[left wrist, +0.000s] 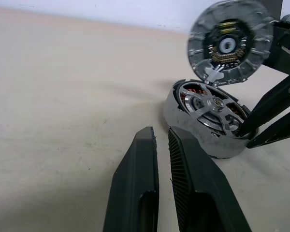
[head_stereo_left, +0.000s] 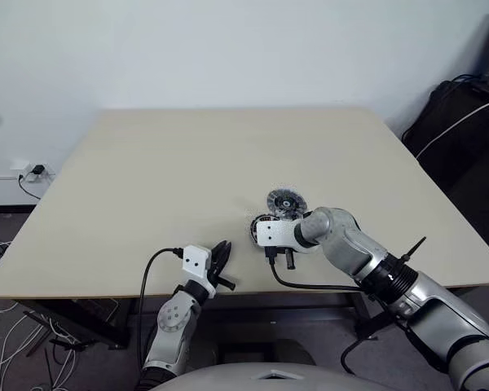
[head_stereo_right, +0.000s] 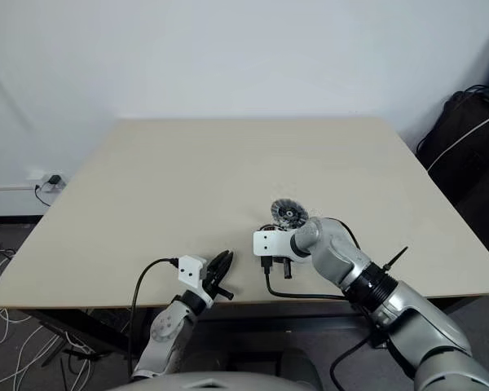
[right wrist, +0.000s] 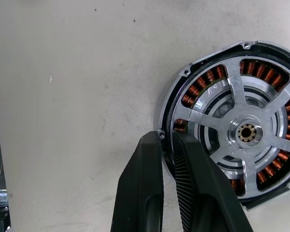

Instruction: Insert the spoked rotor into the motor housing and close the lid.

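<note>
Right claw (right wrist: pixel 166 145) nearly closed, seemingly pinching motor housing (right wrist: pixel 176 96) rim, left claw (left wrist: pixel 162 140) closed, empty.

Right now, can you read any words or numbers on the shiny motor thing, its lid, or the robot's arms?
No readable text anywhere.
Motor housing: only copper coils and the silver spoked rotor, no letters.
Lid, standing open above the housing: inner parts, no readable marking.
White blocks by the left pincer and right pincer: blank.

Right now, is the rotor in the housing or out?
In. The spoked rotor sits inside the housing, copper coils showing between its spokes; the lid is off.
</note>
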`<state>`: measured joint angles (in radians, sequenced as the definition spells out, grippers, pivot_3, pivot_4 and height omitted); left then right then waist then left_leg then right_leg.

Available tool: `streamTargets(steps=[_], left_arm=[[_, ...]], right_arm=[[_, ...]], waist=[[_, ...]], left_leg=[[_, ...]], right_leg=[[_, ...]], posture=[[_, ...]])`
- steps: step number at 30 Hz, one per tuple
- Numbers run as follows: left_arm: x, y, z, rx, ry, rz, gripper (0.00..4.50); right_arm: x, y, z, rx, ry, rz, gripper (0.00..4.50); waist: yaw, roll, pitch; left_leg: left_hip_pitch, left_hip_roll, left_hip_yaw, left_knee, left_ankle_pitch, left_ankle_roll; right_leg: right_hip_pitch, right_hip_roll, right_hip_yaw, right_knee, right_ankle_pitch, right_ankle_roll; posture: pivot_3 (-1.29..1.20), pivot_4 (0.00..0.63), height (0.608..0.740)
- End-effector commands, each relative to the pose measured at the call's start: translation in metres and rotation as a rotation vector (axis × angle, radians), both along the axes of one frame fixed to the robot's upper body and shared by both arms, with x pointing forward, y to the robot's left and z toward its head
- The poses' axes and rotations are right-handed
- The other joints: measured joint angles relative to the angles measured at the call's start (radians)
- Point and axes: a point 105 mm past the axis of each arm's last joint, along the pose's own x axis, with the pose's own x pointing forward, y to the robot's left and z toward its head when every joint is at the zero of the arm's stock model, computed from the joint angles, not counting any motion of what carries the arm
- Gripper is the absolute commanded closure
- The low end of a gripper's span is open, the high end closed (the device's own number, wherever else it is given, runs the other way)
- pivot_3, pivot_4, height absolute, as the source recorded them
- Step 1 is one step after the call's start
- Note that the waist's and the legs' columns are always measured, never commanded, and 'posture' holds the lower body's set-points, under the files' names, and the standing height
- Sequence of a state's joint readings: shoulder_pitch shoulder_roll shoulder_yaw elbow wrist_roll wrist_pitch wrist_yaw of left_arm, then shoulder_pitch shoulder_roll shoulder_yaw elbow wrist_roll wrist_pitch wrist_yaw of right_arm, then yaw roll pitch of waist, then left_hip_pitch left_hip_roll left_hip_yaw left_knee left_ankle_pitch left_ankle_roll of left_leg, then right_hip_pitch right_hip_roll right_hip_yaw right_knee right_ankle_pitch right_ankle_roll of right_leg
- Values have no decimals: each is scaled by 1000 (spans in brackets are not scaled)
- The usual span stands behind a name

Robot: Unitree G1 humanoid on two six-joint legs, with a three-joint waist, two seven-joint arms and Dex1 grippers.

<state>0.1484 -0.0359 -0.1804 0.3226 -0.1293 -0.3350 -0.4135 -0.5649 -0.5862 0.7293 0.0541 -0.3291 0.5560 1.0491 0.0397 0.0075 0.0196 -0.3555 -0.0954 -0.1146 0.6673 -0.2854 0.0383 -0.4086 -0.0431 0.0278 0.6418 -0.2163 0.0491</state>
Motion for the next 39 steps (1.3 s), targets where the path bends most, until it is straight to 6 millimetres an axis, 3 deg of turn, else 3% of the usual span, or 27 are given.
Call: streamTargets(steps=[1,8,23,32,39], left_arm=[[3,-1,8,-15,-34,10,3997],[3,-1,7,-15,-31,5,3997],[4,-3,6,-20,-25,-8,3997],[4,-5,5,-21,-19,-20,3997],[4,-6,5,-22,-22,-27,3997]], right_arm=[[8,-7,3,5,-21,-61,4420],[10,-6,9,125,-2,-224,4421],[-12,13,40,444,148,-641,4421],[-19,26,54,508,211,-721,4421],[-9,33,41,498,187,-721,4421]], waist=[[0,0,0],[0,-1,-1],[4,-1,0],[0,0,0],[-4,0,0]], left_leg=[[0,0,0,0,0,0],[0,0,0,0,2,1],[-6,0,-2,-3,2,1],[-6,0,-2,-2,2,1],[-5,0,-2,-3,2,1]], right_leg=[[0,0,0,0,0,0],[0,0,0,0,1,0],[-4,0,-1,0,3,-7],[-5,-1,-2,0,0,-2],[-5,-1,-2,-1,0,-2]], posture=[[0,0,740],[0,0,740],[0,0,740],[0,0,740],[0,0,740]])
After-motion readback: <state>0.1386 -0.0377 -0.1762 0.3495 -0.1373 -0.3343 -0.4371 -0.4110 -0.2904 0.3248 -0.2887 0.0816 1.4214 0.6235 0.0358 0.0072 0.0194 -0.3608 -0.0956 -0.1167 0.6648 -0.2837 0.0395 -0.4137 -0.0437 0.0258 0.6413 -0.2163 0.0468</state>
